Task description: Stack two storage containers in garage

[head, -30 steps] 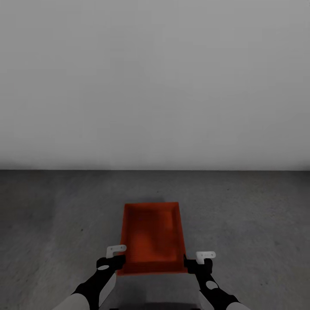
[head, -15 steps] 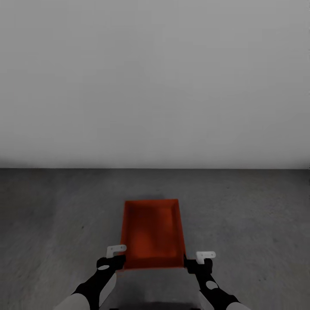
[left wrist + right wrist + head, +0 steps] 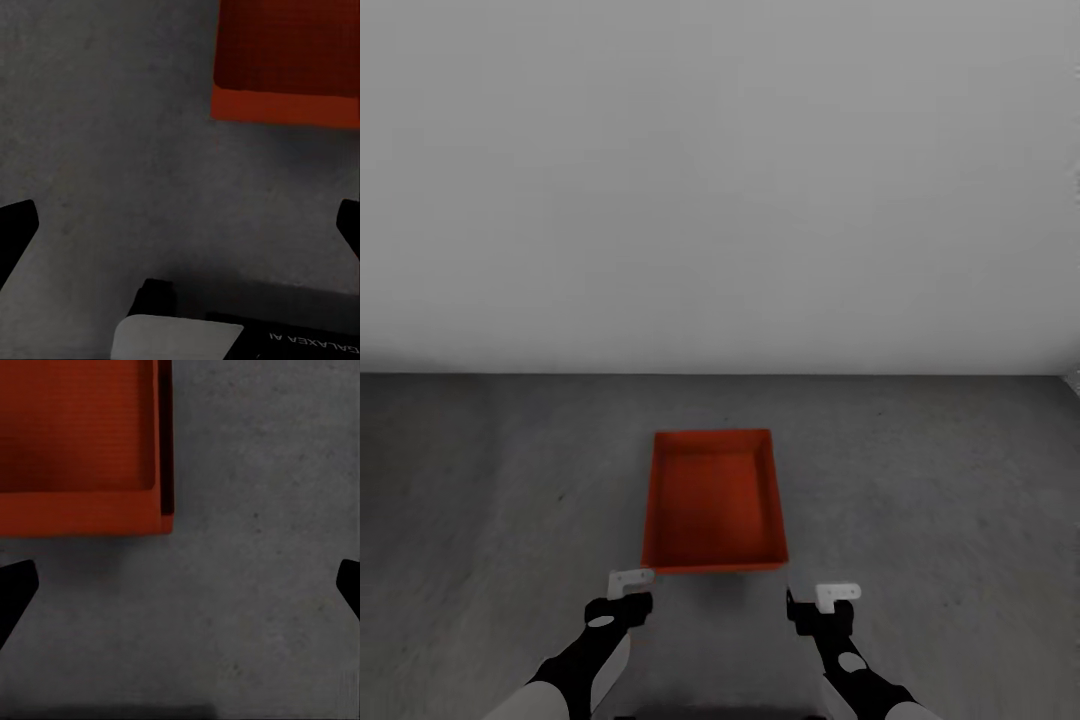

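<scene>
Container (image 3: 714, 500) sits on floor (image 3: 920, 470) ahead of both spread grippers.

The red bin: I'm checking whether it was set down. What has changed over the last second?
The storage container now sits on the floor ahead of both grippers, no longer between them; the view has pulled back. Left gripper and right gripper remain open, apart.

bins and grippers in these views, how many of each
red-orange bins: 1, resting on the grey floor
grippers: 2, left and right, both open and apart from the bin
total: 3
</scene>
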Available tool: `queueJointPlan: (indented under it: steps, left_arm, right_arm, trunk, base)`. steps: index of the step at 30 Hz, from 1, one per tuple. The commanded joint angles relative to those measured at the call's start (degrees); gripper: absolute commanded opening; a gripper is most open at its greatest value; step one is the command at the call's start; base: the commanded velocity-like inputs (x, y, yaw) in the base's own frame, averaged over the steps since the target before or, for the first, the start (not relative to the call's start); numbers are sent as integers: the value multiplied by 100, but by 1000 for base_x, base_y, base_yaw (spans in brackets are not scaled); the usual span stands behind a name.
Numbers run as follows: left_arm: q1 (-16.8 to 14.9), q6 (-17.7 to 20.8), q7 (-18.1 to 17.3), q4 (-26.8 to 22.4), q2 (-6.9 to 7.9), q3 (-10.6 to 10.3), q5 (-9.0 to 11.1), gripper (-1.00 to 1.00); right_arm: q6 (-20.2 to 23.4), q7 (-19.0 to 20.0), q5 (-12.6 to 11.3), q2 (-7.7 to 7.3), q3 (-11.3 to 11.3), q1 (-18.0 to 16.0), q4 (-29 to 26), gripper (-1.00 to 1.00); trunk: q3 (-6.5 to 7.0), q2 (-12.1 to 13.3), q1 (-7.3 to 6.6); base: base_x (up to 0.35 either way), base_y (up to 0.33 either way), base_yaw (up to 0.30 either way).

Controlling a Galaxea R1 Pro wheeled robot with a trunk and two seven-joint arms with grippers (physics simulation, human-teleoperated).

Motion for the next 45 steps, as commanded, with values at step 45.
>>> queueJointPlan:
  steps: [45]
  left_arm:
    - [-1, 21, 40, 2, 4, -58, 60, 100]
  right_arm:
    - [-7, -45, 20, 7, 33, -3, 6, 100]
  trunk:
    - [-5, -6, -2]
  base:
    - [-347, 0, 0]
